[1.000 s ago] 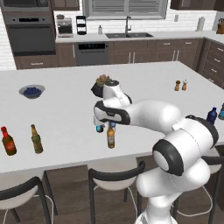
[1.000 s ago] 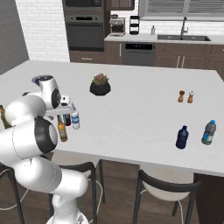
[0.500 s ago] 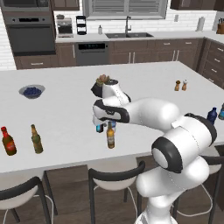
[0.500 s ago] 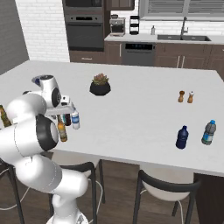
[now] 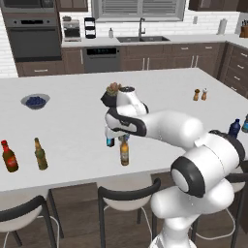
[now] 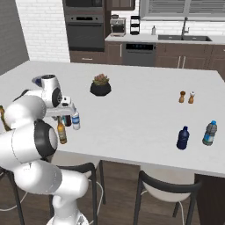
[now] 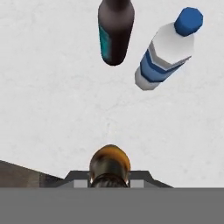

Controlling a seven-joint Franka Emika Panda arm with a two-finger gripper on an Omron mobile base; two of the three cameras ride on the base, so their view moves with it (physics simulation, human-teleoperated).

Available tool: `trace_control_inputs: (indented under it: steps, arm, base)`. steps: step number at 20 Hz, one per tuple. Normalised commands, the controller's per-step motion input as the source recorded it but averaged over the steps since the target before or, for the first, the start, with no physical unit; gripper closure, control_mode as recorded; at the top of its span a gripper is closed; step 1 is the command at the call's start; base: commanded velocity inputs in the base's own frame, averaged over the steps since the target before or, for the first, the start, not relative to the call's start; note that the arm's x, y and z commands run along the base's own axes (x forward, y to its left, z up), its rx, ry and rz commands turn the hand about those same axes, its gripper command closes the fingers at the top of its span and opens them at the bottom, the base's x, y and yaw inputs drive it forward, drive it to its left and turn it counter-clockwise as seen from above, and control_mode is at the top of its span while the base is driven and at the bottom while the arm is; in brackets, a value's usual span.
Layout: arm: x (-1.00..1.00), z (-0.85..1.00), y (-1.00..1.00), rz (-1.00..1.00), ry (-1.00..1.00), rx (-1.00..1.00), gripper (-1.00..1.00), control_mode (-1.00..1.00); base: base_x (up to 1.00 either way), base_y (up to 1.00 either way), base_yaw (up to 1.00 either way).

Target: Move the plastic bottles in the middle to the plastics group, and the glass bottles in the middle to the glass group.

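Note:
My gripper (image 5: 124, 137) is shut on the neck of the amber beer bottle (image 5: 124, 152), which stands upright on the white island near its front edge. The hand view looks down on that bottle's top (image 7: 110, 165) between my gripper (image 7: 110, 180) jaws. Just beyond it stand the dark brown beer bottle (image 7: 115, 30) with a blue label and the small clear water bottle (image 7: 168, 50) with a blue cap. In the right base view the water bottle (image 6: 76, 120) stands right of the amber bottle (image 6: 61, 131). The glass group, a red-labelled bottle (image 5: 8, 156) and an olive-green bottle (image 5: 40, 154), stands far left. The plastics group, a dark blue bottle (image 6: 183, 138) and a bluish bottle (image 6: 209, 133), stands far right.
A potted plant (image 6: 100, 85) sits mid-island behind my arm. A bowl of blueberries (image 5: 35, 100) is at the back left. Two small shakers (image 6: 186, 97) stand toward the right. Stools line the island's near edge (image 5: 72, 180).
The jaws have closed onto the amber bottle's neck. The arm and the amber bottle have shifted slightly; the other bottles have stayed in place.

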Motion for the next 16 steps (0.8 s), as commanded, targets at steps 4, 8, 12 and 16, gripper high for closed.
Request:
trace_control_inputs:
  steps: [4,8,12,16]
  arm:
    - [-0.57,0.24,-0.01,0.0,-0.08,0.14,1.0,-1.0]
    - [-0.61,0.3,0.26,0.0,-0.26,0.09,1.0,-1.0]
    - [-0.32,0.28,0.83,-0.03,-0.32,0.0,1.0,-1.0]
    - [-0.07,0.25,0.99,-0.07,-0.24,-0.02,1.0,-1.0]
  base:
    - [0.0,0.0,0.0]
    - [0.0,0.0,0.0]
    - [0.0,0.0,0.0]
    - [0.0,0.0,0.0]
